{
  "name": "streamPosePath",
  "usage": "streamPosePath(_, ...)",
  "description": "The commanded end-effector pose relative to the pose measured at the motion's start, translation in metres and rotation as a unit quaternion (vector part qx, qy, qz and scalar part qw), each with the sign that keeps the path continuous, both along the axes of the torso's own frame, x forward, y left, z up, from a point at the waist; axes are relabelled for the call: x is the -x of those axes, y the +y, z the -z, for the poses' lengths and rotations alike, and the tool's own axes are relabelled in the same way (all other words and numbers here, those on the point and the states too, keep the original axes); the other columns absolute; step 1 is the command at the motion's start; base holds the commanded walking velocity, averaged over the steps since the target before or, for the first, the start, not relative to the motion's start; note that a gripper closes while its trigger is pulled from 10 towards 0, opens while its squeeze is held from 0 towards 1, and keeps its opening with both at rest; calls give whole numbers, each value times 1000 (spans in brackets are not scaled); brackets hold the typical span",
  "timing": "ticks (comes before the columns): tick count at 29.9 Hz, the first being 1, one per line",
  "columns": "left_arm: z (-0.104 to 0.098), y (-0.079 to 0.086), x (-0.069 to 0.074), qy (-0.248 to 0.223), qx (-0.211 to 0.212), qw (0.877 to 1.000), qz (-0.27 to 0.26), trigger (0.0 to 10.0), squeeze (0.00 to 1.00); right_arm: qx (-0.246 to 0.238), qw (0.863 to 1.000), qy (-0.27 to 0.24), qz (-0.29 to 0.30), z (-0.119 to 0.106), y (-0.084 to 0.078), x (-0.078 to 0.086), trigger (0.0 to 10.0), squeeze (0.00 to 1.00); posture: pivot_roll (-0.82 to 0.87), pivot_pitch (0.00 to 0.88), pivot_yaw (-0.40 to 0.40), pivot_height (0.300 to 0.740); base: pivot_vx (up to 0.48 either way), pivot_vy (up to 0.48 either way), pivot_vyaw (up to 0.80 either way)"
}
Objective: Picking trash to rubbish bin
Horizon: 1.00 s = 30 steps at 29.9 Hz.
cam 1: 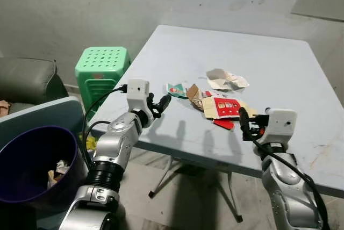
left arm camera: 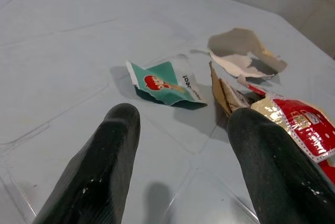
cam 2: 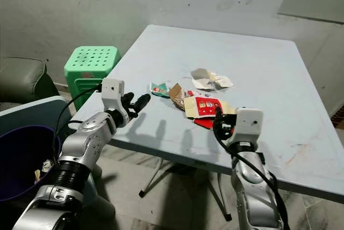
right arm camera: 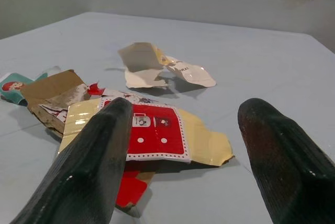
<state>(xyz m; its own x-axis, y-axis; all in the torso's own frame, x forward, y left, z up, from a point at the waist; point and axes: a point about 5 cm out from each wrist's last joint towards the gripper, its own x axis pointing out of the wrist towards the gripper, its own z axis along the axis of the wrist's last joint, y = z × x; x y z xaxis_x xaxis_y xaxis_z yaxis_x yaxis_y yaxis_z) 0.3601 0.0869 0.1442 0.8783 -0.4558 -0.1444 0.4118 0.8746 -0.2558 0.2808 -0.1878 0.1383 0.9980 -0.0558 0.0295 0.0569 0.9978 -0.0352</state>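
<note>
Trash lies mid-table: a teal wrapper (cam 1: 176, 90), a torn brown cardboard piece (cam 1: 193, 94), a red and gold packet (cam 1: 226, 107) and a crumpled white paper (cam 1: 226, 79). My left gripper (cam 1: 161, 103) hovers open over the table's near left edge, fingers aimed at the teal wrapper (left arm camera: 165, 82) a short way ahead. Over the near edge, my right gripper (cam 1: 248, 121) is also open and holds nothing, just short of the red and gold packet (right arm camera: 154, 130). A dark purple rubbish bin (cam 1: 32, 160) with some trash inside stands on a pale blue-green chair at the lower left.
The pale blue folding table (cam 1: 226, 47) has bare surface behind and to the right of the trash. A green plastic stool (cam 1: 102, 69) stands left of the table by the wall. A grey sofa arm (cam 1: 27, 79) sits at the far left.
</note>
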Motion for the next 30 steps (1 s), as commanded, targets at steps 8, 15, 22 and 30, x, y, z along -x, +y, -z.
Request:
streamPosePath(8,-14,-5,-9,-19,-3,999,29,10000,0,24,999,-28,-11,-19,-7,-1,10000,0,-193,150,-23,740,0,0,0)
streamPosePath(15,-17,-11,-18,-19,-1,999,47,10000,1000,22,999,-24,-8,-19,-7,10,10000,0,-235,211,-17,740,0,0,0)
streamPosePath(22,-23,-16,-25,-28,-9,998,59,10000,376,16,999,-28,-5,-24,-7,24,10000,0,-275,254,-4,740,0,0,0)
streamPosePath(30,-32,-24,-33,-32,-3,997,66,10000,0,15,999,-33,8,-29,-9,35,10000,0,-323,280,6,740,0,0,0)
